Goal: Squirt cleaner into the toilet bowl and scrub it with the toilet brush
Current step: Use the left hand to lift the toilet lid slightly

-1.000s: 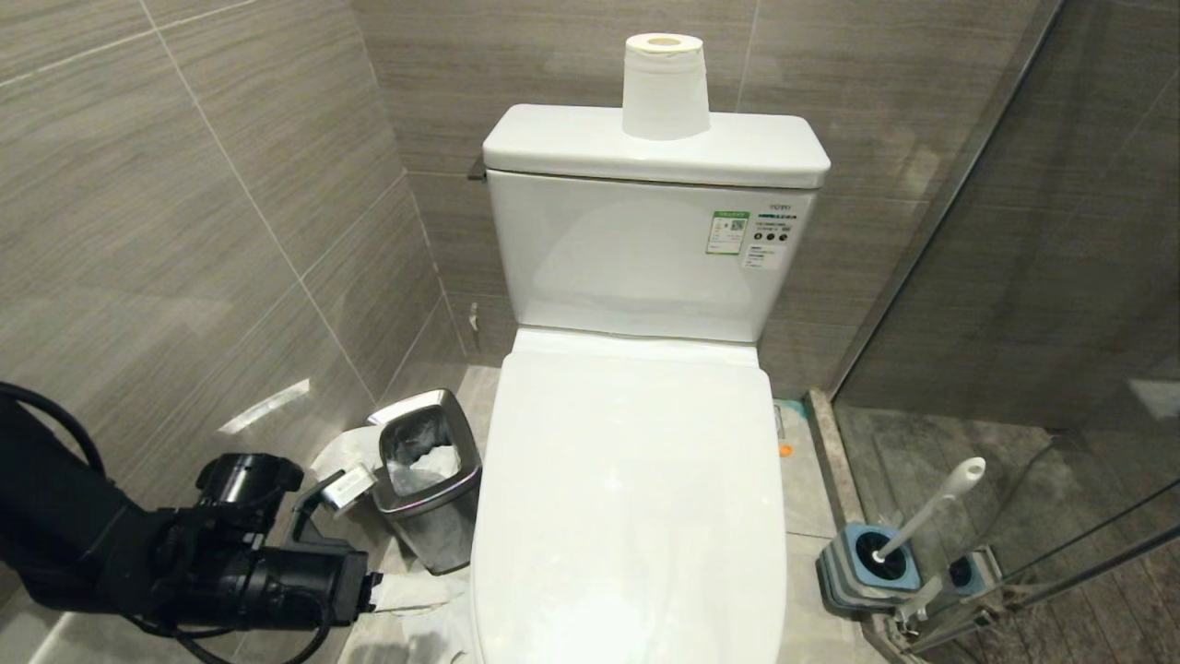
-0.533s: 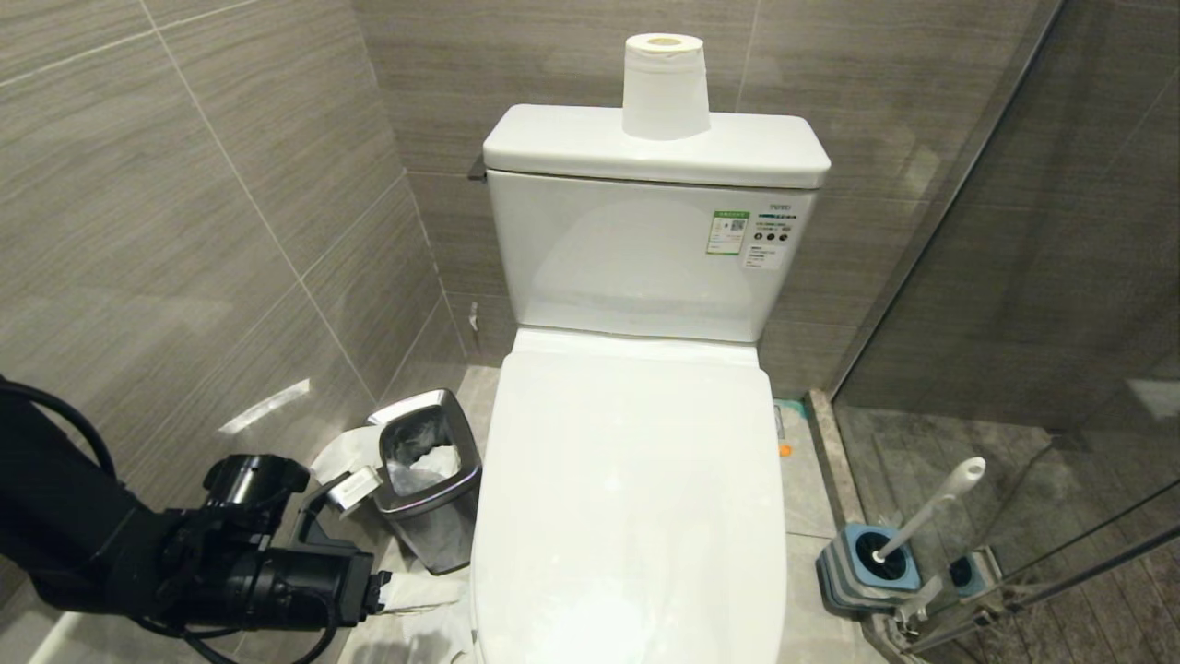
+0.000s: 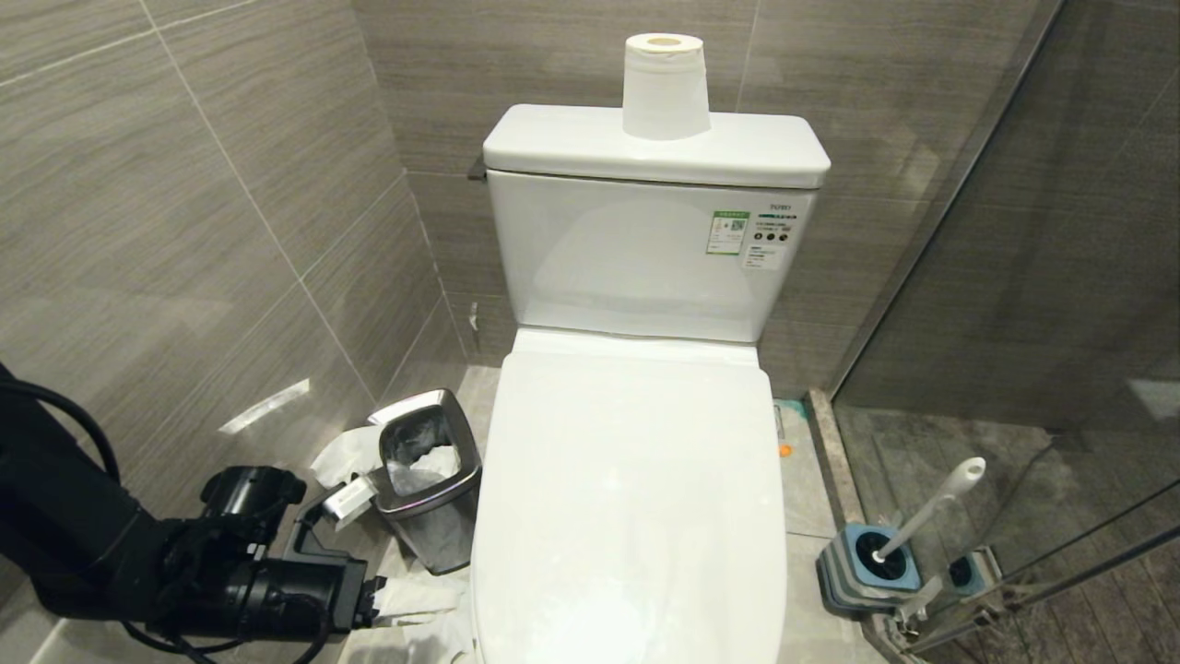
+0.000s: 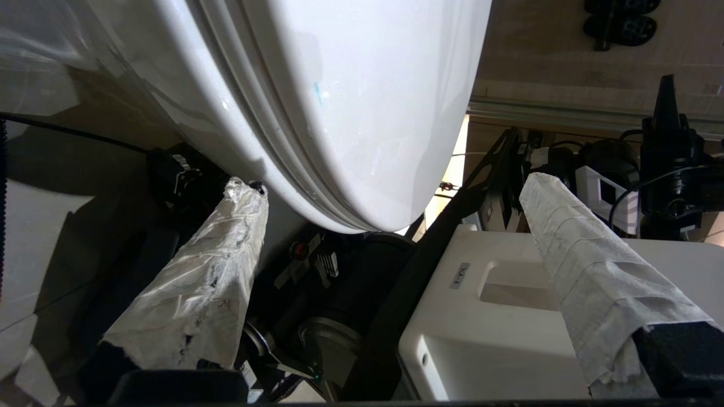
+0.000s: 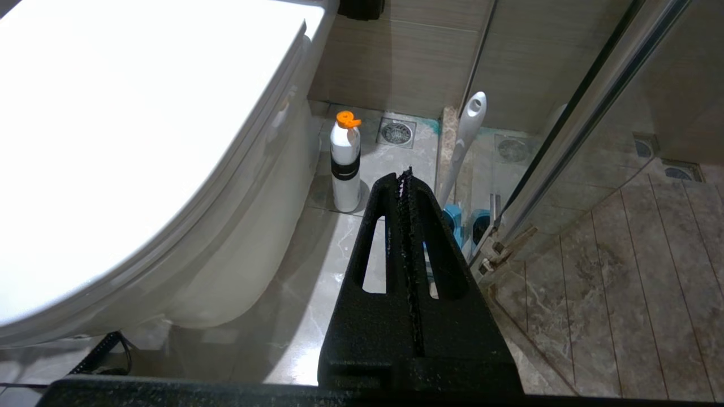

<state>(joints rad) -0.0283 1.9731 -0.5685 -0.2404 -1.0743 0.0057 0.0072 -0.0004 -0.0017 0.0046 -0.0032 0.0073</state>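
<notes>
- The left gripper [image 4: 390,198] hung low beside the toilet bowl [image 3: 636,498], its paper-wrapped fingers [image 4: 198,282] spread wide and gripping nothing.
- The toilet's lid was down.
- The right gripper [image 5: 406,186] was pressed together, empty.
- The toilet brush [image 3: 926,507] stood in its base, right of the bowl.

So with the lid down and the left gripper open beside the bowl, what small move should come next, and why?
Probably ease the open left gripper in so its fingers catch the front edge of the closed lid, ready to lift it. The lid covers the toilet bowl, so no cleaner can go in yet; the toilet brush stands in its base.
</notes>
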